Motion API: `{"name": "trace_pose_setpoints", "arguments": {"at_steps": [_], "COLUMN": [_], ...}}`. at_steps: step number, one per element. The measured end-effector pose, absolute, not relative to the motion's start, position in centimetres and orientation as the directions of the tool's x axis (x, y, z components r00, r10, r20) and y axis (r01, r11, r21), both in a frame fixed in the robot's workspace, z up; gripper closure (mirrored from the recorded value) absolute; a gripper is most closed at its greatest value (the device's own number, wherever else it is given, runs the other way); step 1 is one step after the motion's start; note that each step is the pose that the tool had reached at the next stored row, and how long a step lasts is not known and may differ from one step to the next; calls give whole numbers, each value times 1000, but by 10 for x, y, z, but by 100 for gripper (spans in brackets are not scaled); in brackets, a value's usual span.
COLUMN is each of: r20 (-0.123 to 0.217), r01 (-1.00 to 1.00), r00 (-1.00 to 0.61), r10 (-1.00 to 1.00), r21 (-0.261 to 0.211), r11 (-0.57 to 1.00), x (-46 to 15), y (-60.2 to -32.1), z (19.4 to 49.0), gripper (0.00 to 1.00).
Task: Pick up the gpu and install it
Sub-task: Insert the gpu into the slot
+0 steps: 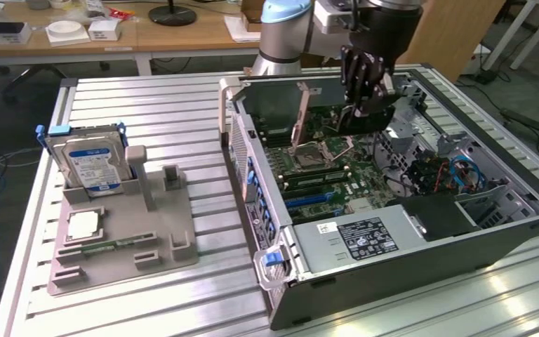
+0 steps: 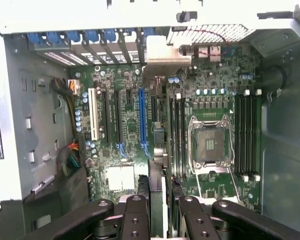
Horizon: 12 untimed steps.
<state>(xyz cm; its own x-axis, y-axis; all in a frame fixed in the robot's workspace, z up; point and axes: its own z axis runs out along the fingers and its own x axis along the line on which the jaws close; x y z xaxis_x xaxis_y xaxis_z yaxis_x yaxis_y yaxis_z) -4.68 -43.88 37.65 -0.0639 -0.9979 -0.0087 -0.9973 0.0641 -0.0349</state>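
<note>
Seen edge-on from the wrist view, the gpu is clamped between the closed fingers of the gripper, its held end cut off by the frame. Beyond it, the motherboard, a blue slot and an empty processor socket are laid bare. In the exterior view, a hard drive is stood in a grey holder at nine o'clock. At one o'clock, the arm is pointed down into the open case, the card's dark face hard to make out.
</note>
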Motion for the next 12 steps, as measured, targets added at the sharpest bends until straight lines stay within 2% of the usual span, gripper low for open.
{"name": "trace_pose_setpoints", "arguments": {"at_steps": [12], "r20": [-9], "r01": [-997], "r00": [-64], "r10": [-998], "r21": [-35], "r11": [64], "x": [-68], "y": [-443], "z": [374], "gripper": [73]}}
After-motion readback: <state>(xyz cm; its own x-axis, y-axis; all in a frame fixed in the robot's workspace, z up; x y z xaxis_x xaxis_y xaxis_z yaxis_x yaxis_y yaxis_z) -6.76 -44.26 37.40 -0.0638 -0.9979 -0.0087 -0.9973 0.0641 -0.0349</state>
